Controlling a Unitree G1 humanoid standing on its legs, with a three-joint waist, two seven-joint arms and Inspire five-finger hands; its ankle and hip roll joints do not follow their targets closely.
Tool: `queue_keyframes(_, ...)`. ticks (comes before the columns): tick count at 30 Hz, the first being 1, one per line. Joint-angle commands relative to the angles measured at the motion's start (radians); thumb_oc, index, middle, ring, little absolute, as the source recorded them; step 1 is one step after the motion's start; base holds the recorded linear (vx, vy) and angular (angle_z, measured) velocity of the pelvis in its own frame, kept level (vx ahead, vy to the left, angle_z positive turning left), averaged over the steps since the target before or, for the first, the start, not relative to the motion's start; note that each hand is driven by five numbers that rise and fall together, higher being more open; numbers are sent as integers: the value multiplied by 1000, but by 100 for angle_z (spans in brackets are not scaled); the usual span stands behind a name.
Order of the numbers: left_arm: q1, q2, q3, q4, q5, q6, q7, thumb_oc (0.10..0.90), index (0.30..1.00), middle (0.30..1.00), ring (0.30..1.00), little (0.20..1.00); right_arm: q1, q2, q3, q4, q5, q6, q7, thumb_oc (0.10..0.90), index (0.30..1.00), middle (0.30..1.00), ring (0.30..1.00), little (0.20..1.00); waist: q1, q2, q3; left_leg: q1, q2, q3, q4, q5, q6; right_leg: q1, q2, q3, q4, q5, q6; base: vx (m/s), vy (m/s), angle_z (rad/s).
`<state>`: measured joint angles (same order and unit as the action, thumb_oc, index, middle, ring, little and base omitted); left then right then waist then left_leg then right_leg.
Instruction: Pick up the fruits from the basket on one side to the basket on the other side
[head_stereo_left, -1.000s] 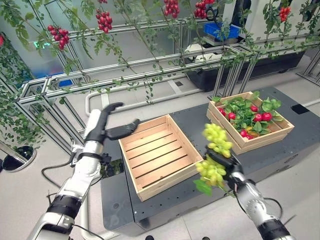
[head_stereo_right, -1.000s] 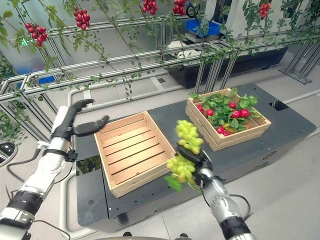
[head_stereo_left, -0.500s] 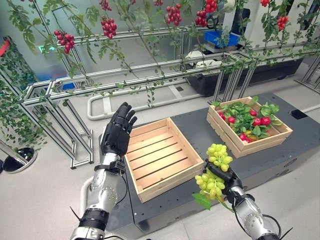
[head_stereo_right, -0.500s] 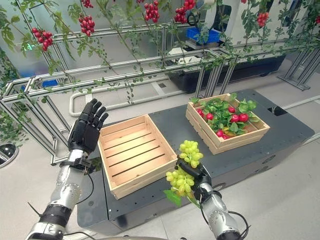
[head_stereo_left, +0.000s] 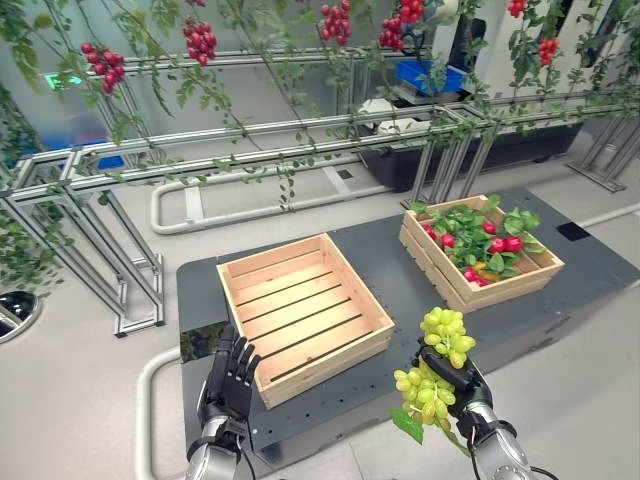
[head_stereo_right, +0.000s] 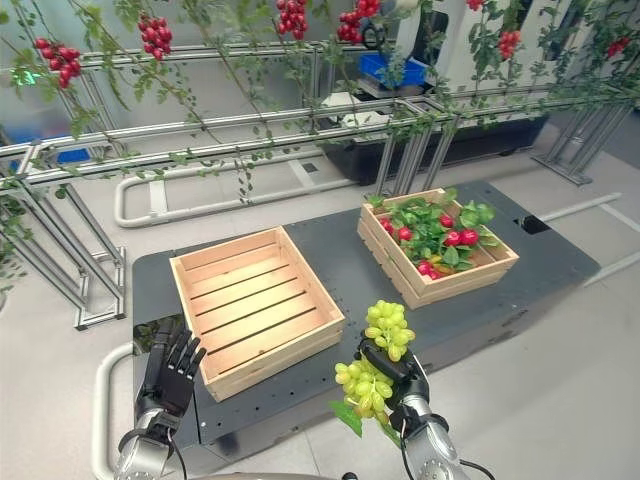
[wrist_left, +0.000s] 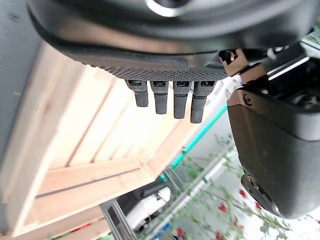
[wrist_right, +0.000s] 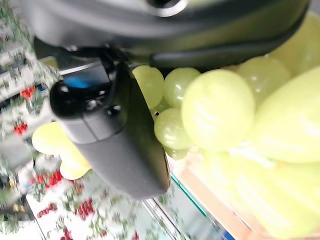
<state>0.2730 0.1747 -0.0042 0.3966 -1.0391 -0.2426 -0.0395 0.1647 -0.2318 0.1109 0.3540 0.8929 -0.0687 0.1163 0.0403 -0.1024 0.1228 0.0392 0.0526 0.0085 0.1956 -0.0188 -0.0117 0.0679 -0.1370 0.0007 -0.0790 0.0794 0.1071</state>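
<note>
- Right hand (head_stereo_left: 462, 374) grips a bunch of pale green grapes (head_stereo_left: 432, 365) just off the dark table's (head_stereo_left: 400, 280) front edge.
- Left hand (head_stereo_left: 229, 376), fingers straight, is beside the empty wooden slatted crate (head_stereo_left: 303, 313).

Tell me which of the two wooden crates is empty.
The slatted wooden crate on the robot's left is empty, its bare slats showing; the other wooden crate holds red fruits and green leaves.

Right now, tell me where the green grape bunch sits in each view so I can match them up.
Left eye view: green grape bunch low, right of centre, in the right hand.
Right eye view: low centre, same hand.
Right wrist view: pale grapes pressed beside the thumb.
Left wrist view: not in it.
Shared landmark: the empty wooden crate to the bunch's left.
</note>
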Motion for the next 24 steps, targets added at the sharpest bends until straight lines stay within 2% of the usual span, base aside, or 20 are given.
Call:
queue_keyframes(1, -190, 39, 41, -119, -6, -193, -42, 800, 900, 900, 900, 900, -187, -55, -50, -82, 12, -156, 25, 400, 300, 300, 300, 300, 0, 69, 52, -6, -131, -88, 39, -181, 44, 25, 64, -47, 39, -83, -40, -326, 307, -162)
queue_keyframes(4, -265, 64, 17, -69, 14, -198, -18, 800, 900, 900, 900, 900, -197, -44, -49, -55, 47, -172, -5, 400, 300, 300, 300, 300, -31, 90, 48, 41, -135, -82, -87, -156, 58, -51, 67, -16, 54, -45, -9, -326, 302, -198)
queue_keyframes(5, -336, 77, -9, -74, 48, -193, 0, 800, 900, 900, 900, 900, -184, -34, -58, -72, 65, -193, 1, 400, 300, 300, 300, 300, -59, 85, 46, 34, -157, -101, -114, -149, 66, -109, 57, 30, 9, 33, 23, -405, 292, -64)
queue_keyframes(6, -351, 88, -17, -84, 51, -198, 2, 800, 900, 900, 900, 900, -176, -34, -62, -62, 66, -204, 22, 400, 300, 300, 300, 300, -70, 86, 46, 42, -162, -105, -136, -152, 69, -141, 54, 50, -8, 62, 37, -437, 315, -31)
queue_keyframes(8, -357, 86, -26, -75, 54, -213, 12, 800, 900, 900, 900, 900, -170, -30, -63, -36, 62, -195, 22, 400, 300, 300, 300, 300, -74, 95, 44, 63, -167, -92, -181, -146, 68, -185, 48, 33, -8, 78, 52, -255, 211, -11)
queue_keyframes(9, -349, 86, -25, -73, 63, -225, 32, 800, 900, 900, 900, 900, -170, -25, -61, -41, 67, -167, 27, 400, 300, 300, 300, 300, -73, 107, 46, 81, -163, -71, -218, -132, 64, -203, 48, -8, -8, 74, 55, -247, 190, -56)
queue_keyframes(10, -333, 96, -18, -81, 75, -238, 70, 800, 900, 900, 900, 900, -171, -14, -57, -42, 61, -136, 64, 400, 300, 300, 300, 300, -61, 116, 54, 109, -155, -22, -263, -115, 58, -204, 32, -110, -8, 78, 59, -266, 184, -82)
queue_keyframes(12, -315, 109, -9, -82, 80, -246, 86, 800, 900, 900, 900, 900, -172, -1, -43, -36, 46, -122, 84, 400, 300, 300, 300, 300, -48, 124, 62, 127, -147, 30, -282, -109, 58, -213, 12, -185, 61, 86, 60, -217, 131, -166)
queue_keyframes(13, -303, 115, -4, -79, 87, -242, 83, 800, 900, 900, 900, 900, -167, 9, -26, -40, 39, -114, 74, 400, 300, 300, 300, 300, -53, 138, 66, 133, -139, 47, -283, -102, 64, -228, 4, -191, 220, 52, 44, -237, 131, -190)
queue_keyframes(15, -284, 118, -2, -78, 83, -226, 74, 800, 900, 900, 900, 900, -137, 23, -8, -55, 28, -115, 48, 400, 300, 300, 300, 300, -68, 155, 60, 130, -133, 55, -283, -93, 75, -235, 6, -168, 435, -38, 3, -204, 88, -87)
queue_keyframes(18, -270, 102, -13, -63, 91, -217, 80, 800, 900, 900, 900, 900, -125, 32, 15, -35, 37, -90, 40, 400, 300, 300, 300, 300, -64, 151, 50, 125, -137, 77, -275, -100, 94, -194, -8, -197, 600, -121, -25, -98, -31, -23)
queue_keyframes(19, -260, 94, -13, -52, 100, -225, 86, 800, 900, 900, 900, 900, -121, 39, 32, -18, 38, -85, 48, 400, 300, 300, 300, 300, -55, 142, 46, 128, -138, 93, -265, -109, 94, -152, -15, -222, 604, -159, -20, -43, -102, -8)
queue_keyframes(20, -257, 91, -12, -49, 101, -224, 86, 800, 900, 900, 900, 900, -121, 41, 38, -11, 38, -84, 49, 400, 300, 300, 300, 300, -50, 139, 45, 126, -136, 103, -261, -110, 94, -139, -17, -233, 599, -166, -21, -26, -192, -15)
queue_keyframes(22, -239, 93, -12, -38, 99, -235, 104, 800, 900, 900, 900, 900, -128, 54, 68, 18, 42, -74, 39, 400, 300, 300, 300, 300, -12, 114, 31, 103, -117, 163, -233, -104, 71, 22, -21, -335, 378, -194, -23, -69, -282, -48)
queue_keyframes(23, -231, 93, -10, -24, 93, -249, 122, 800, 900, 900, 900, 900, -136, 55, 79, 44, 36, -67, 47, 400, 300, 300, 300, 300, 5, 111, 23, 102, -97, 218, -239, -95, 50, 83, -28, -397, 253, -185, -24, -72, -245, -59)
queue_keyframes(24, -229, 87, -9, -16, 91, -252, 139, 800, 900, 900, 900, 900, -145, 55, 86, 58, 33, -58, 36, 400, 300, 300, 300, 300, 8, 108, 19, 101, -89, 246, -245, -89, 40, 103, -19, -395, 192, -170, -17, -120, -217, -78)
